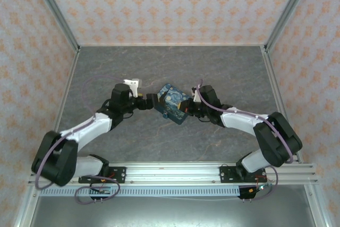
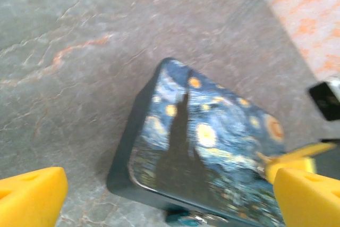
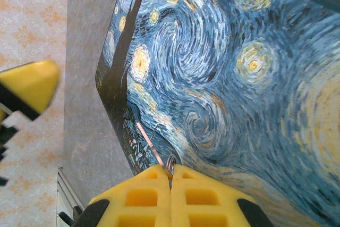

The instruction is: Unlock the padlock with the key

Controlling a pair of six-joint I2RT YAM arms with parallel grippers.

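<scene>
Covering the whole cell floor, one grey marbled counter (image 1: pixel 133 67) with faint rust-coloured veins is seen. It is closed in on three sides by walls (image 1: pixel 170 3) papered in a pale orange floral print and framed by aluminium posts. One aluminium rail (image 1: pixel 175 173) is laid along the near edge, and the bases of two arms are bolted to it: left arm (image 1: pixel 85 128), right arm (image 1: pixel 249 120).

Things counted: one tin, one padlock, one key, two claws.

The tin (image 1: pixel 174 103), rectangular and painted with a blue-and-yellow starry night, is lain flat at mid-counter, turned at an angle, between the two claws.

The left claw (image 1: pixel 151 101) is placed just beside the tin's left side. Its yellow fingers (image 2: pixel 32 195) are spread wide apart and nothing is held between them.

The right claw (image 1: pixel 186 109) is set over the tin's right side. Its fingers (image 3: pixel 143 195) are pressed together, clamped on a thin metal piece with a small ring, taken as the key (image 3: pixel 151 144), which is pointed out over the tin lid.

The padlock (image 2: pixel 183 217) is made out only as a small blurred teal bit at the tin's lower edge in the left wrist and top external views. Whether it is locked cannot be told.
</scene>
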